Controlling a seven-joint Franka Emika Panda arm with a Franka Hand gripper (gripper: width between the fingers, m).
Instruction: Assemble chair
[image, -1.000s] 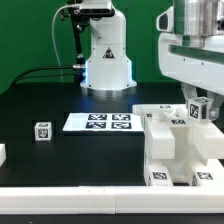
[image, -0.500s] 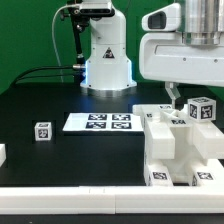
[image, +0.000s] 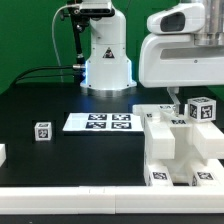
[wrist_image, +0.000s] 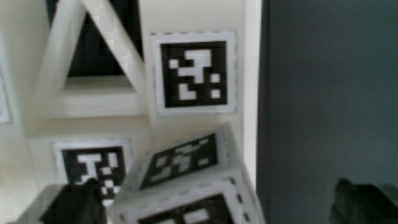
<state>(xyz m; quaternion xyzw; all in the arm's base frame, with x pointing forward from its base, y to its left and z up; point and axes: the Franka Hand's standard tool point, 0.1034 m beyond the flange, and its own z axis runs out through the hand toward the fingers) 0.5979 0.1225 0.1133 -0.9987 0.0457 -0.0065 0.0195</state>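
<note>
The glossy white blocky plastic chair (image: 180, 150), tagged with black-and-white squares, stands at the near edge of the black table (image: 40, 95), on the exterior view's right. The 2-finger gripper (wrist_image: 217, 205) hangs just above it, jaws spread wide, gripping nothing.

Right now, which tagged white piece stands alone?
The small cube beside the marker board, on the exterior view's left; the other tagged cube rests on the chair.

The green backdrop (image: 30, 35) is filling the view from nine to twelve o'clock; black table (image: 50, 100) is spreading below, its white edge (image: 70, 200) running along six o'clock.
</note>
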